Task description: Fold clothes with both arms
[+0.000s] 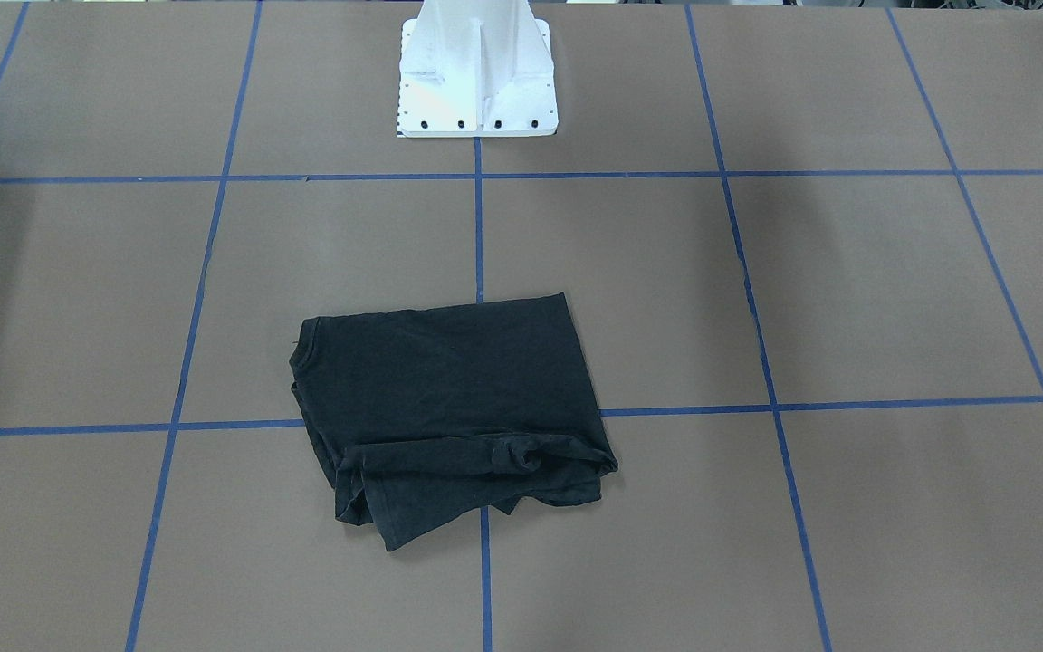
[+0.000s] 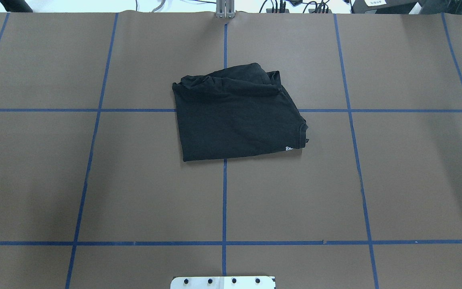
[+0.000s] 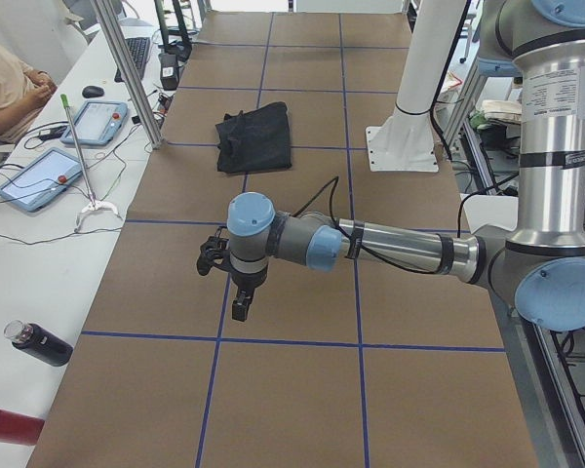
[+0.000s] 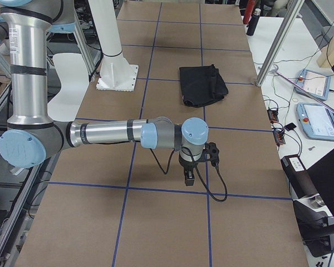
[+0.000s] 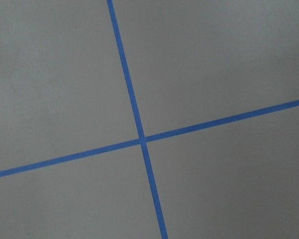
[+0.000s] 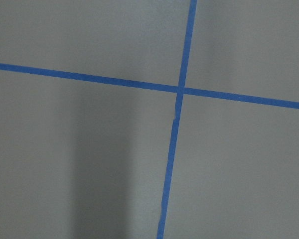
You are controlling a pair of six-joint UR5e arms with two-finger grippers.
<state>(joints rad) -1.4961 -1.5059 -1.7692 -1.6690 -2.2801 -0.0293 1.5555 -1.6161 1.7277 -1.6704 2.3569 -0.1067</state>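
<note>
The black T-shirt (image 2: pixel 235 116) lies folded into a rough rectangle in the middle of the brown table (image 2: pixel 94 180), plain side up, with a bit of white print at one corner. It also shows in the front view (image 1: pixel 449 398), the left view (image 3: pixel 255 136) and the right view (image 4: pixel 201 84). My left gripper (image 3: pixel 242 310) hangs over bare table far from the shirt, fingers down. My right gripper (image 4: pixel 188 179) does the same at the other end. I cannot tell whether either is open or shut. Both wrist views show only table and blue tape.
Blue tape lines (image 1: pixel 478 226) divide the table into squares. The white pedestal base (image 1: pixel 478 81) stands at the robot's edge. A side bench holds tablets (image 3: pixel 96 119), a bottle (image 3: pixel 37 343) and cables, with a seated person (image 3: pixel 5 83) behind it. Metal posts (image 4: pixel 273 47) stand at the table's edge.
</note>
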